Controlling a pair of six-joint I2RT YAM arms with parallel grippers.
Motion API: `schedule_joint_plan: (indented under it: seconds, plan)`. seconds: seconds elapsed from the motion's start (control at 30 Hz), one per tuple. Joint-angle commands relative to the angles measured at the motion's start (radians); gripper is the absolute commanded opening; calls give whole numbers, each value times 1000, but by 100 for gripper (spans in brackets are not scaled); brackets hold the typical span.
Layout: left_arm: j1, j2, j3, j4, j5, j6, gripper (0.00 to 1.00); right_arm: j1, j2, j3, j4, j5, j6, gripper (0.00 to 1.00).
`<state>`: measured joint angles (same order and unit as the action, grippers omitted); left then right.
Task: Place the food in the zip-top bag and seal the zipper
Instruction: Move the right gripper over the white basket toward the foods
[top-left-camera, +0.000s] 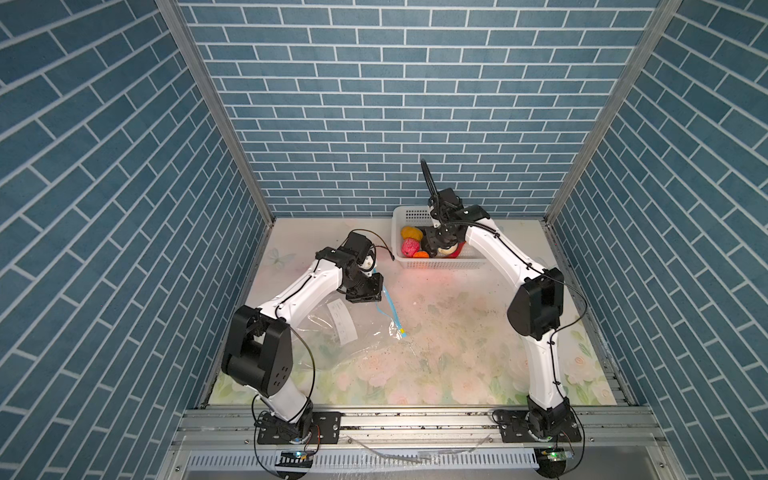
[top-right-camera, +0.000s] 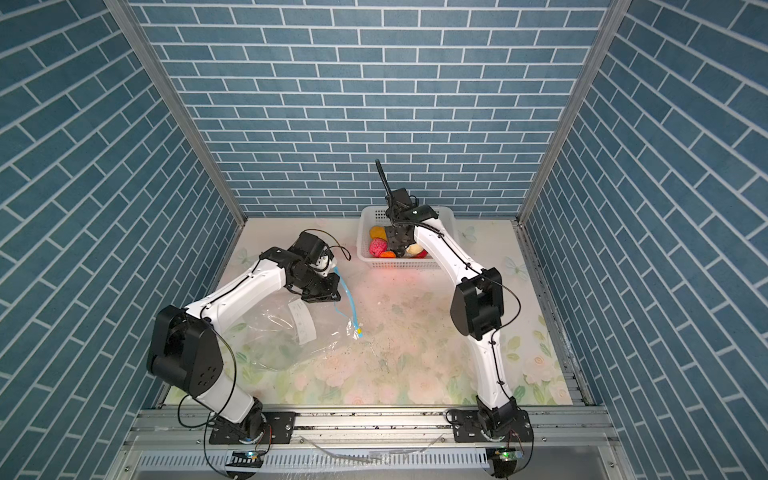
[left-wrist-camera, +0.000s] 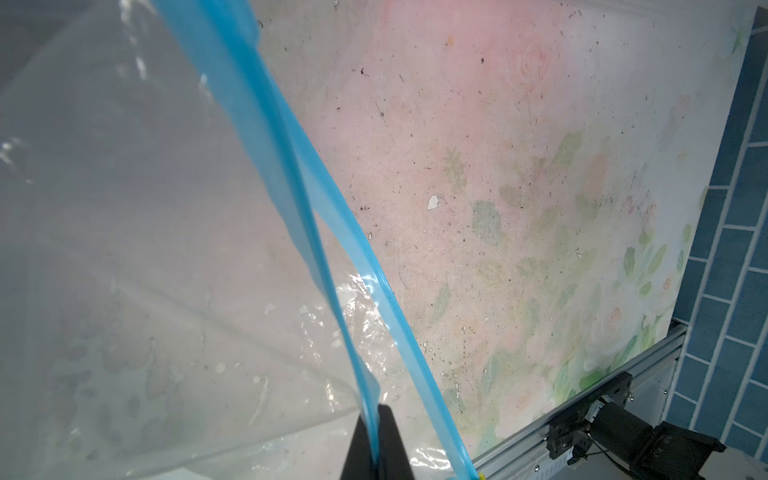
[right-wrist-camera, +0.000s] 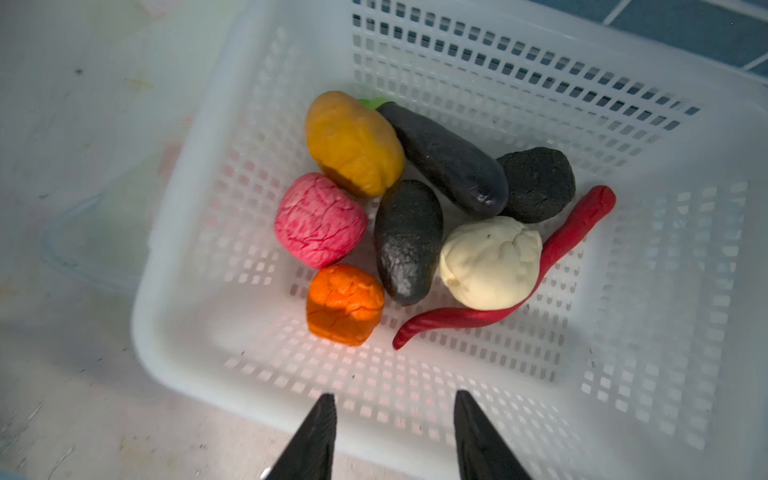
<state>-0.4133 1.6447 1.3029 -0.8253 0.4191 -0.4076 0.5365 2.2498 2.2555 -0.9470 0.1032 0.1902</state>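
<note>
Over the white perforated plastic basket (right-wrist-camera: 478, 70) the right tool (right-wrist-camera: 395, 395) is held spread; tightly packed small toy foods (right-wrist-camera: 407, 241) could be grabbed together.

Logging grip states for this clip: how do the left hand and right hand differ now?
The left hand is shut, pinching the zipper strip of the bag; the right hand is open and holds nothing. The left hand is at the bag; the right hand hangs over the basket of food. Both are black.
</note>
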Motion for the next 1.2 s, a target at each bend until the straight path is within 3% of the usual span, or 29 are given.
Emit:
schedule_joint_plan:
  seconds: [0.0,0.1,0.3,0.87,1.17]
  plan:
    - [-9,17,32,-8,14,19,0,-42,118,162,-223,-71,52,45]
    - [-9,26,36,-5,18,17,0,-64,179,232,-263,-101,58,44]
    - [-13,29,34,-5,18,16,0,-76,185,194,-259,-126,53,41]
    - [-25,23,17,1,14,10,0,-75,63,-46,-157,-158,44,41]
    - [-28,21,9,3,11,9,0,-39,-44,-232,-30,-136,-85,43]
